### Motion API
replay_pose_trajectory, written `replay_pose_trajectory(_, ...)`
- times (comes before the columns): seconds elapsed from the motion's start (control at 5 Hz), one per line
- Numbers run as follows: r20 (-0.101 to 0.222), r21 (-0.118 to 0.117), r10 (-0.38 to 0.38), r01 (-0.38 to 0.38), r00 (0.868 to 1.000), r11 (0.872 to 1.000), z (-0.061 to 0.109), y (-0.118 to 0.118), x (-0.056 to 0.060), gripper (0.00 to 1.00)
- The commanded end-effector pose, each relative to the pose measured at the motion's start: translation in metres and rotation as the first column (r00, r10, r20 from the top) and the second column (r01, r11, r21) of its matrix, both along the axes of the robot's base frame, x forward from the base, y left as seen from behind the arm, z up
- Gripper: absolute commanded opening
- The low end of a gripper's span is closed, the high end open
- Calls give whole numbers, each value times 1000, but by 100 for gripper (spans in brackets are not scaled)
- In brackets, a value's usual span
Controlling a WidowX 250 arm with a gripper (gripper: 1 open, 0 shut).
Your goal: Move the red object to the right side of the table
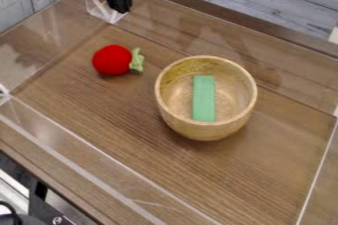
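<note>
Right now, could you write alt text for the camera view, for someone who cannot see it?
A small red toy fruit lies on a wooden table, left of a wooden bowl holding a flat green block. The black gripper hangs shut and empty above.

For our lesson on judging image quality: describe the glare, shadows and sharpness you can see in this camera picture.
In the camera view, pale glare streaks the clear acrylic walls and the table near its far left corner; the red object and wooden bowl cast only soft, short shadows, so the light is diffuse; the green block looks sharp, while the gripper at the top edge is dark, cropped and slightly blurred.
</note>
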State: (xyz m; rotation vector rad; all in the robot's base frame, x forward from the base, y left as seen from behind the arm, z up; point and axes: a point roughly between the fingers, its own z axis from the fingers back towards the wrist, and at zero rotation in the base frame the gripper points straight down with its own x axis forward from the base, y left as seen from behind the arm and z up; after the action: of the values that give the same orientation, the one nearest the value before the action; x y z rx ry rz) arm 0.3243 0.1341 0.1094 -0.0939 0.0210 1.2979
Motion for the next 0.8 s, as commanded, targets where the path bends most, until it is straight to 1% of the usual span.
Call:
replay_pose_trajectory(0.0, 52, 58, -45, 42, 998, 997, 13, 4, -1, 0)
replay_pose_trajectory(0.2, 40, 78, -28, 25, 999, 997, 3, 8, -2, 0)
replay_pose_trajectory(0.4, 34, 98, 45, -48, 998, 994, -8, 9, -8, 0)
replay_pose_trajectory(0.6, 34, 117, 86, -89, 996, 989, -17, 10, -14, 0)
